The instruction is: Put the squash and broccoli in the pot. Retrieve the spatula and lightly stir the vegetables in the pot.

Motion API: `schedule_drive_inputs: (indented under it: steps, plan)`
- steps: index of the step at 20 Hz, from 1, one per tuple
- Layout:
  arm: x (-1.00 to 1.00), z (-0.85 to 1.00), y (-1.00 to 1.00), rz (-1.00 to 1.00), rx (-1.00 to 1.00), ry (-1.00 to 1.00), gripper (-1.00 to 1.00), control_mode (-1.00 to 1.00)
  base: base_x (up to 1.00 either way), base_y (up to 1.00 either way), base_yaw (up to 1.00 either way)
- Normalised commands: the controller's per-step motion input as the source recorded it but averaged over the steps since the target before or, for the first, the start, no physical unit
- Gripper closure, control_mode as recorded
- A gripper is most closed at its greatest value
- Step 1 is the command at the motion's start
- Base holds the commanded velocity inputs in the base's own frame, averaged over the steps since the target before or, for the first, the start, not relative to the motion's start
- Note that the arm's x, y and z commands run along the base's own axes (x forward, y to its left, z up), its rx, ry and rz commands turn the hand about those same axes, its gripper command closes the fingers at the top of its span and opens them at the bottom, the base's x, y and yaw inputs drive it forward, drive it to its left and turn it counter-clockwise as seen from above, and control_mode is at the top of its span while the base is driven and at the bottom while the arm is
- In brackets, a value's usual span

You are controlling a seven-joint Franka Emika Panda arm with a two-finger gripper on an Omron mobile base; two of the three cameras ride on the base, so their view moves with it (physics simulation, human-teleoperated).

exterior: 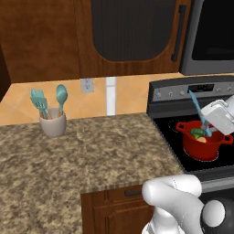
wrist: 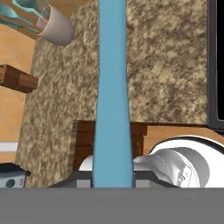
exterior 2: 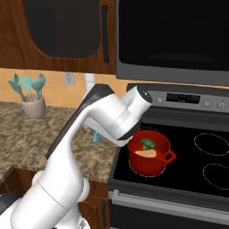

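1. The red pot [exterior: 201, 145] sat on the front left burner of the black stove [exterior 2: 197, 156], just past the edge of the granite counter [exterior: 68, 151].
2. Both veggies were inside it: the tan squash [exterior 2: 146, 153] lay at the bottom, and the dark green broccoli [exterior 2: 148, 144] sat right behind it, touching or nearly so.
3. The gripper [exterior: 209, 125] hung to the left of the pot, by the counter's edge, jaws pinched narrow around the light-blue spatula [exterior: 199, 112]. In the left base view the handle stuck up and to the left over the stove's control panel, with the lower end only lining up with the pot, outside it on the counter side.
4. The hand view mostly gave a long blue shaft [wrist: 113, 92] running straight up the middle of the frame, counter behind it.
5. Back on the counter near the wall stood a pale utensil cup [exterior: 53, 122] with a teal spoon [exterior: 61, 94] and a teal slotted turner [exterior: 39, 100] in it, well apart from the stove.
6. The spatula head wasn't touching the squash or broccoli.
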Motion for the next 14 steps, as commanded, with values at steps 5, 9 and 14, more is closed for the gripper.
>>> schedule_drive_inputs:
  steps: [5, 9, 14]
  plan:
    - [0.00, 0.00, 0.00, 0.00, 0.00, 0.00, 1.00, -1.00, 0.00, 0.00, 0.00]
    - [0.11, 0.00, 0.00, -0.02, 0.11, 0.11, 1.00, -1.00, 0.00, 0.00, 0.00]
    - [0.02, 0.00, 0.00, -0.09, 0.08, 0.19, 1.00, -1.00, 0.00, 0.00, 0.00]
